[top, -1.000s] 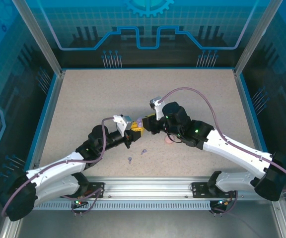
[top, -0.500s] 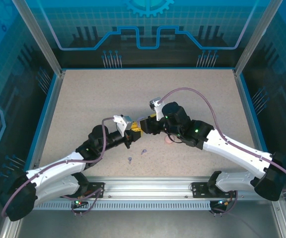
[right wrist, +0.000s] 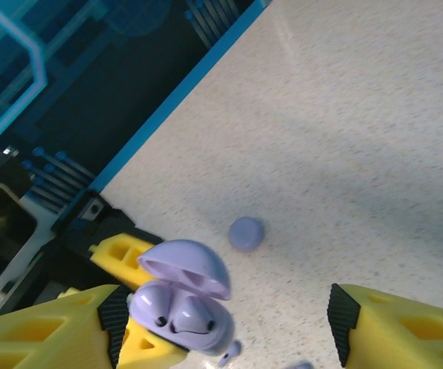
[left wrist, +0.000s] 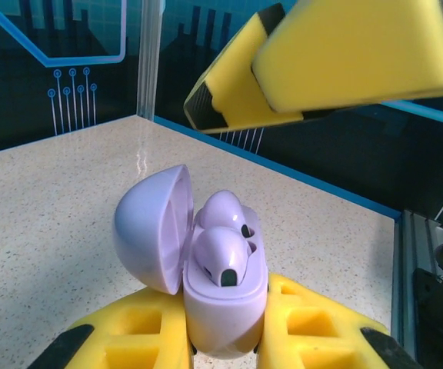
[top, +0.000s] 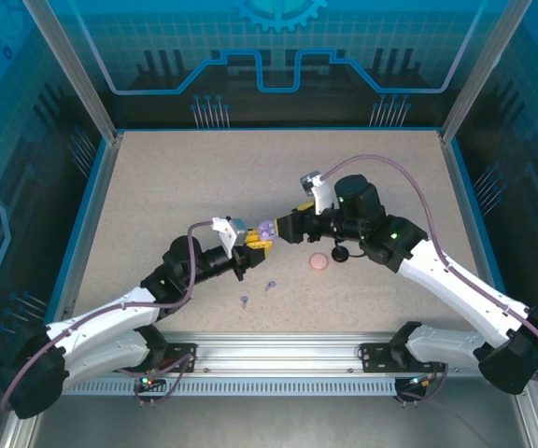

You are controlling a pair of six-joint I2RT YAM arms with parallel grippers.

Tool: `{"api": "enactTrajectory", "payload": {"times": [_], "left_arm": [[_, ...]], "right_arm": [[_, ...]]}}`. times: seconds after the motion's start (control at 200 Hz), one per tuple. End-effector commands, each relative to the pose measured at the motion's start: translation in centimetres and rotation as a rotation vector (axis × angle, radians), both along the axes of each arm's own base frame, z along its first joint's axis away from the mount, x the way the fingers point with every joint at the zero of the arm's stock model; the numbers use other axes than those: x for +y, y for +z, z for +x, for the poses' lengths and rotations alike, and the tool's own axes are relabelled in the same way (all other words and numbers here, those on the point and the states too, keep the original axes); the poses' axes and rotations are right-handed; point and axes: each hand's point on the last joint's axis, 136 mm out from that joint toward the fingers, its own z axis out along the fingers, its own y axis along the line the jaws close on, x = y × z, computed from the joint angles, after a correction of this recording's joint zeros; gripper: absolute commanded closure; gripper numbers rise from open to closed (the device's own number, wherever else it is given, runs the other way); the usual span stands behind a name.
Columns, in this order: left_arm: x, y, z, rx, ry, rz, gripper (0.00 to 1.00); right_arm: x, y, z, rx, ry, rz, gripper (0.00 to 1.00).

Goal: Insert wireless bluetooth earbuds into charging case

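The left end effector is clamped on a lavender charging case, which is held above the table with its lid standing open. Two lavender earbuds are seated side by side in its wells. The right end effector is spread wide just beside the case, with nothing gripped between its yellow fingers. Two loose earbuds are seen on the table near the left arm, and a pink disc case is lying close to the right arm.

Glossy smooth plastic charging case; speckled, stone-like matt table.
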Motion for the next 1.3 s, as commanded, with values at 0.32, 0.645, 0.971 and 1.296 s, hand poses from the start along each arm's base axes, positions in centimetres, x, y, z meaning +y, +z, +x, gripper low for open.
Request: {"api": "enactTrajectory", "payload": {"times": [0.32, 0.645, 0.971, 1.296], "left_arm": [[-0.6, 2.1, -0.6, -0.037, -0.042, -0.053, 1.0], [-0.7, 1.6, -0.4, -0.015, -0.037, -0.036, 1.0], [-0.7, 1.5, -0.3, -0.01, -0.034, -0.035, 1.0], [-0.8, 0.3, 0.3, 0.05, -0.015, -0.014, 1.0]], "right_arm": [[3.9, 0.9, -1.9, 0.079, 0.233, 0.099, 0.41], [3.2, 2.7, -2.3, -0.015, 0.242, 0.107, 0.42], [1.7, 2.6, -2.6, -0.055, 0.202, 0.06, 0.42], [-5.1, -0.2, 0.0, -0.083, -0.133, -0.193, 0.39]]}}
